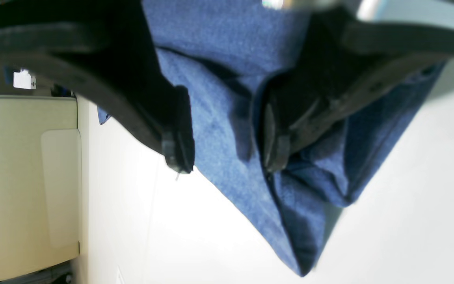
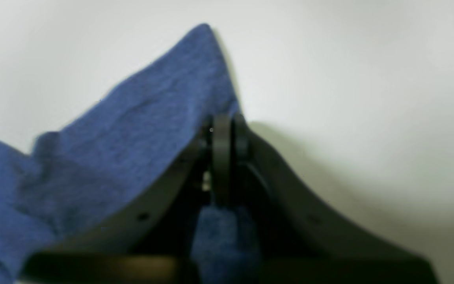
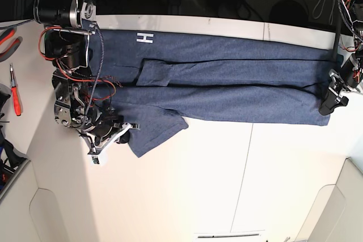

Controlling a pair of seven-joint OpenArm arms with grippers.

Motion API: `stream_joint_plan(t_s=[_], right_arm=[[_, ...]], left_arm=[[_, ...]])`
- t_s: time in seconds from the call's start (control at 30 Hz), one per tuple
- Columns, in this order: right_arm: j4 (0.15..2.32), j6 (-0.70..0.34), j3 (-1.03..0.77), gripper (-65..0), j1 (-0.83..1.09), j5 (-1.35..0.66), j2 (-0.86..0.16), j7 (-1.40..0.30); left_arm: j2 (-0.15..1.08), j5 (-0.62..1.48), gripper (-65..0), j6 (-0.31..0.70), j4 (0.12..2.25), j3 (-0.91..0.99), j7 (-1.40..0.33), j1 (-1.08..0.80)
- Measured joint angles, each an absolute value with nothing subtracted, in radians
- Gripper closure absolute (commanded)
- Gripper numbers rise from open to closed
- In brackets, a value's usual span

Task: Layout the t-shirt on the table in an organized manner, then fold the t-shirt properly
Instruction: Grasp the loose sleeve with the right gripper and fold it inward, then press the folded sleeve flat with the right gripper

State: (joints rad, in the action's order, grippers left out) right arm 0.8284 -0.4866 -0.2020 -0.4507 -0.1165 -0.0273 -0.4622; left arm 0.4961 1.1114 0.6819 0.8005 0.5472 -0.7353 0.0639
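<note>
the soft, heathered navy shirt [image 3: 227, 77] lies as a long folded band across the smooth white counter [image 3: 227, 185]. the right tool [image 2: 227, 130] is pinched tight on a pointed fold of its cloth. the left tool [image 1: 227, 154] stands apart, straddling a bunched hem.

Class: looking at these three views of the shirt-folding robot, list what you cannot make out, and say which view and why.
- T-shirt lettering: base view, folded under, only an "H" shows.
- Left gripper: wrist view, blurred; cloth lies between open fingers, contact unclear.
- Right gripper: wrist view, blurred; shut on t-shirt edge.
- Table: cut off at frame edges.
</note>
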Motion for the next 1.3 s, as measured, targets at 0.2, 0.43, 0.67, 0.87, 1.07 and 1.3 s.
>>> stream_joint_plan(t_s=[0.2, 0.43, 0.67, 0.87, 1.07, 1.3], right_arm=[[1.213, -0.517, -0.202, 0.0, -0.297, -0.273, -0.028, -0.627], [1.533, -0.528, -0.200, 0.0, -0.055, -0.475, -0.028, -0.778], [1.573, -0.550, -0.093, 0.0, 0.111, -0.558, -0.030, -0.836], [1.573, -0.550, 0.008, 0.0, 0.180, -0.567, -0.030, -0.835], [1.574, -0.550, 0.022, 0.0, 0.185, -0.566, -0.030, -0.835], [1.574, -0.550, 0.022, -16.8, 0.186, -0.568, -0.030, -0.835]], left_arm=[[0.496, 1.111, -30.2, 0.682, 0.801, 0.548, -0.734, 0.064], [0.496, 1.112, -30.2, 0.682, 0.801, 0.547, -0.733, 0.064], [0.496, 1.111, -30.2, 0.682, 0.801, 0.547, -0.733, 0.064], [0.496, 1.112, -30.2, 0.682, 0.801, 0.547, -0.733, 0.064], [0.496, 1.111, -30.2, 0.682, 0.801, 0.547, -0.734, 0.064], [0.496, 1.111, -30.2, 0.682, 0.801, 0.547, -0.734, 0.064]])
